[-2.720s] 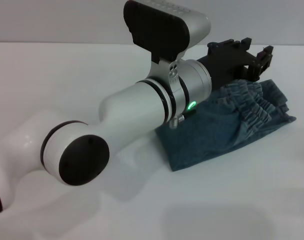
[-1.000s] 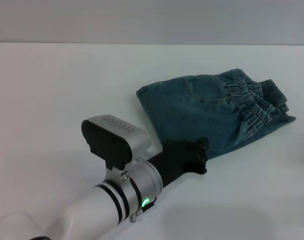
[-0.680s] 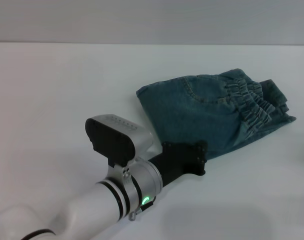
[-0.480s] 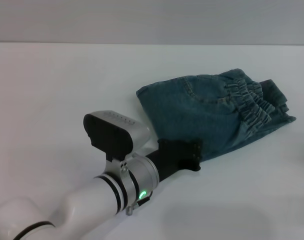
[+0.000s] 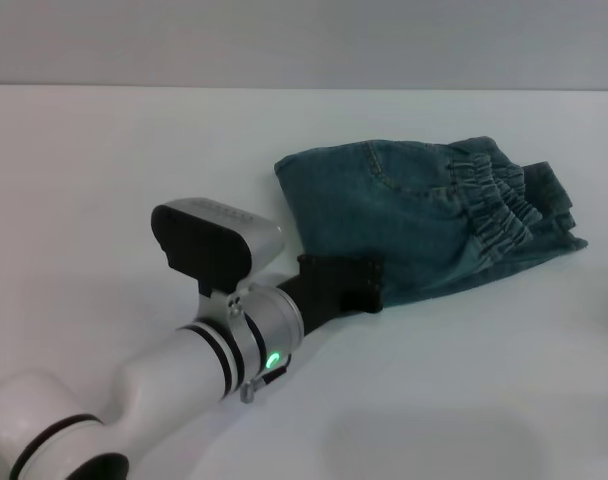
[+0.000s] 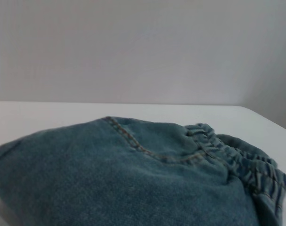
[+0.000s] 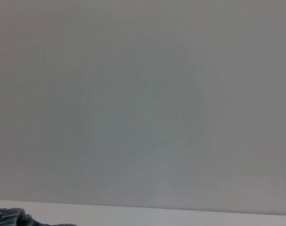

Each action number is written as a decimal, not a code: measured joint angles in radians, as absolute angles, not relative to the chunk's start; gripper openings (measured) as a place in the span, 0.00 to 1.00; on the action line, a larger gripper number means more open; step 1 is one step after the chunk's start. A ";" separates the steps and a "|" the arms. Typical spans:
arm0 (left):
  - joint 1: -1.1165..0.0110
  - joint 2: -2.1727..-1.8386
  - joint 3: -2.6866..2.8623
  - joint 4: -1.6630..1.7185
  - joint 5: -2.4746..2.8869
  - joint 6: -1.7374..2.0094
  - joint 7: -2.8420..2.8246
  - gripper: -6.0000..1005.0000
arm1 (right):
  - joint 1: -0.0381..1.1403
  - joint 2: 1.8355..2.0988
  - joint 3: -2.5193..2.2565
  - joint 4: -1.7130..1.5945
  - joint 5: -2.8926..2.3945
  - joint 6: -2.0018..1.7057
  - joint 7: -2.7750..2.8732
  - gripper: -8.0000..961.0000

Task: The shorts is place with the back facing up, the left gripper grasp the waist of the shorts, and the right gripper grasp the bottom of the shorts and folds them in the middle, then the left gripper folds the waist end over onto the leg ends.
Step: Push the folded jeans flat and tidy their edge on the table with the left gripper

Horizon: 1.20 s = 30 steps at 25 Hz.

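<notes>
The shorts (image 5: 414, 215) lie folded into a compact blue denim bundle right of the table's centre, the gathered elastic waistband (image 5: 504, 205) on top toward the right. The left gripper (image 5: 356, 285), a black claw on a silver-white arm with a green light, sits low at the bundle's near left edge, its tip just over the denim's border. In the left wrist view the shorts (image 6: 133, 179) fill the lower part, with the waistband (image 6: 242, 165) to one side. A scrap of the shorts (image 7: 6, 217) shows in a corner of the right wrist view. The right gripper is out of view.
The white table (image 5: 124, 160) spreads wide around the bundle, ending at a grey wall (image 5: 304, 40) behind. The left arm's elbow and forearm (image 5: 134, 400) lie across the near left part of the table.
The left arm has drawn back from over the waistband toward the near left, dropping low. The shorts stay folded on the table, shifted very slightly.
</notes>
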<state>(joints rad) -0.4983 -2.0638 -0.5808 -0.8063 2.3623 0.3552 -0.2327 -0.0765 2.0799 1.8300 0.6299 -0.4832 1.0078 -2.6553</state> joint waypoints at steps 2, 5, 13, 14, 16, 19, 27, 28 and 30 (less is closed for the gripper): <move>-0.504 -2.064 -0.590 -0.797 2.363 0.355 -0.233 0.01 | -0.077 2.080 1.830 0.629 -0.483 1.009 -2.655 0.01; -0.514 -2.066 -0.602 -0.779 2.362 0.358 -0.233 0.02 | -0.079 2.080 1.830 0.626 -0.483 1.009 -2.655 0.01; -0.557 -2.070 -0.625 -0.728 2.362 0.367 -0.233 0.02 | -0.097 2.080 1.830 0.637 -0.483 1.011 -2.655 0.01; -0.572 -2.070 -0.627 -0.718 2.361 0.367 -0.233 0.02 | -0.099 2.080 1.830 0.638 -0.483 1.011 -2.655 0.01; -0.576 -2.070 -0.628 -0.716 2.359 0.367 -0.235 0.02 | -0.101 2.080 1.830 0.639 -0.483 1.012 -2.655 0.01; -0.567 -2.064 -0.627 -0.750 2.360 0.365 -0.255 0.02 | -0.104 2.079 1.832 0.640 -0.483 1.013 -2.655 0.01; -0.409 -2.054 -0.626 -0.930 2.371 0.367 -0.149 0.03 | -0.099 2.078 1.839 0.633 -0.488 1.013 -2.655 0.01; -0.399 -2.055 -0.624 -0.939 2.379 0.353 -0.142 0.03 | -0.098 2.078 1.839 0.632 -0.488 1.013 -2.655 0.01; -0.397 -2.058 -0.624 -0.943 2.388 0.326 -0.147 0.03 | -0.096 2.078 1.838 0.632 -0.487 1.013 -2.655 0.01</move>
<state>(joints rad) -0.3973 -2.0585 -0.6243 -0.9430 2.3884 0.3258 -0.1467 -0.0961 2.0785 1.8378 0.6322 -0.4875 1.0126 -2.6554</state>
